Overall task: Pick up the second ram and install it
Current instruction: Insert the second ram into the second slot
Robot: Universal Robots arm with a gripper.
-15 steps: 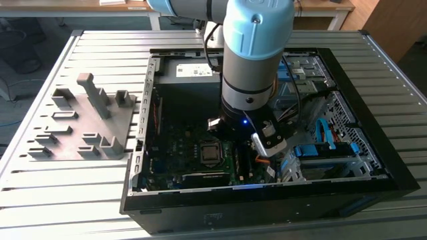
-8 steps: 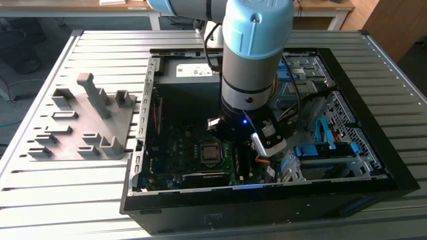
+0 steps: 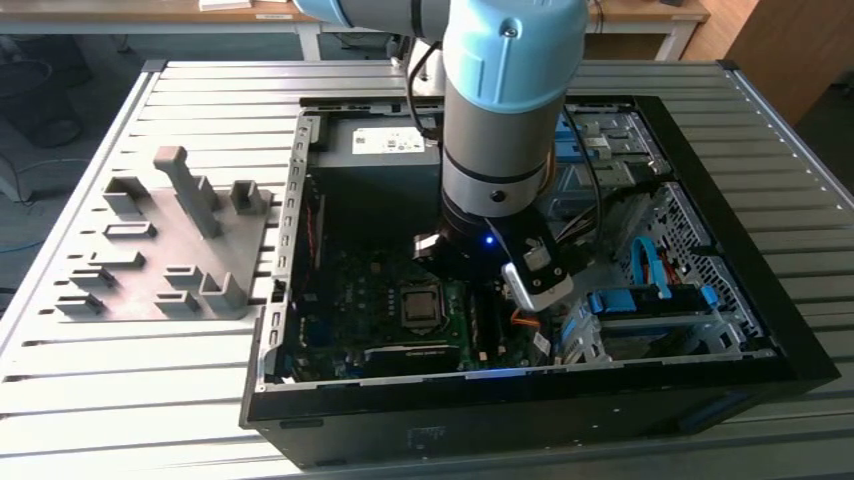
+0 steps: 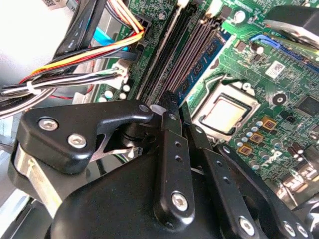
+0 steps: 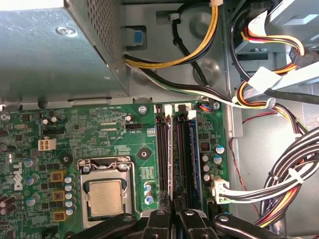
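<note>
My gripper (image 5: 173,217) is low inside the open computer case (image 3: 534,405), right over the memory slots (image 5: 162,149) on the green motherboard (image 5: 89,124). Its black fingers (image 4: 169,129) sit close together, shut on the second ram (image 5: 172,159). In the first wrist view the stick shows edge-on as a thin pale line between the dark slots. In the second wrist view the second ram (image 4: 202,67) is a blue-green strip running away from the fingertips along the slots. Whether it is fully seated I cannot tell. The gripper shows below the arm's wrist (image 3: 494,200) in the exterior view.
The processor socket (image 5: 104,196) lies beside the slots. Bundled cables (image 5: 279,184) run close on the slots' other side, and the metal power supply box (image 5: 50,50) stands beyond the board. A grey fixture plate (image 3: 167,240) lies on the table at the exterior view's left.
</note>
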